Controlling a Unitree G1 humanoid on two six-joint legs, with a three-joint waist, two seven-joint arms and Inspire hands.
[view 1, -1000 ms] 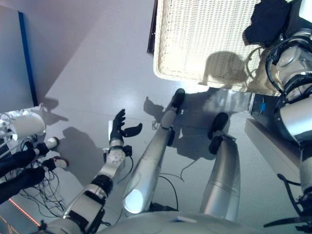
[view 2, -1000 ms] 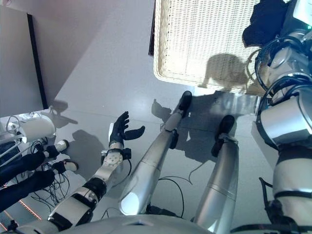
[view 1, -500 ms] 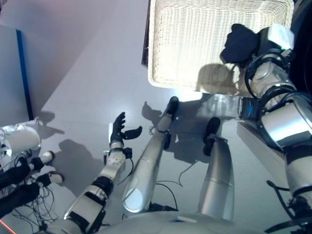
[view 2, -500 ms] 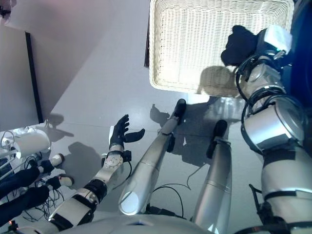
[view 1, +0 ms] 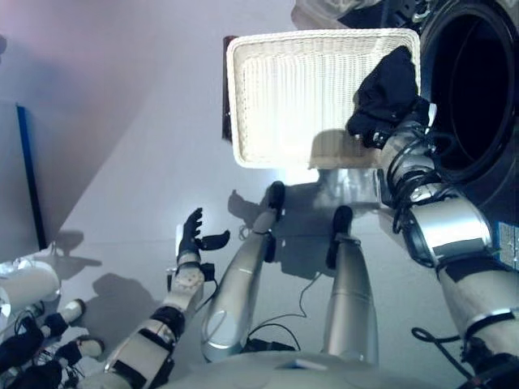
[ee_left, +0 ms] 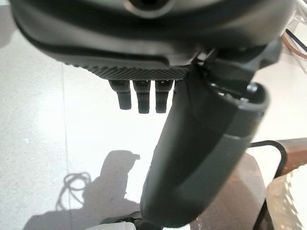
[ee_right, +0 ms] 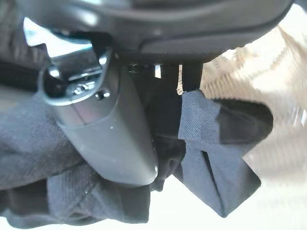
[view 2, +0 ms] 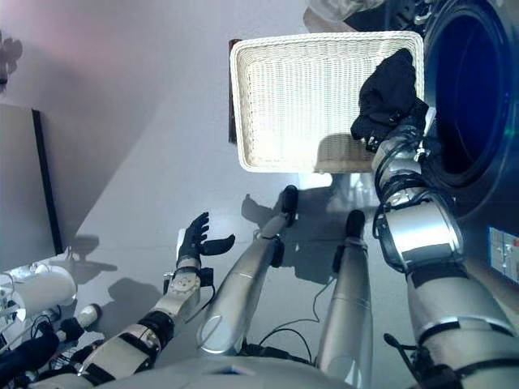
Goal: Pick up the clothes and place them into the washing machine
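Note:
My right hand point(ee_right: 105, 129) is shut on a black garment point(view 1: 388, 91) and holds it up over the right edge of the white wicker basket point(view 1: 284, 97), close to the washing machine's dark round opening point(view 1: 474, 89). The cloth bunches round the thumb and fingers in the right wrist view point(ee_right: 206, 143). The basket holds nothing else that I can see. My left hand point(view 1: 195, 237) hangs low on the left over the floor, open, with straight fingers point(ee_left: 139, 98) and nothing in it.
The washing machine front point(view 2: 486, 162) fills the right side. A dark brown box edge point(view 1: 226, 97) shows at the basket's left. A dark blue-edged panel point(view 1: 24, 186) stands at the left. White equipment point(view 2: 36, 292) lies at the lower left on the grey floor point(view 1: 122, 121).
The camera has shifted, bringing the washing machine opening into view. My right hand has closed on the black garment at the basket's right side. My left hand stays still.

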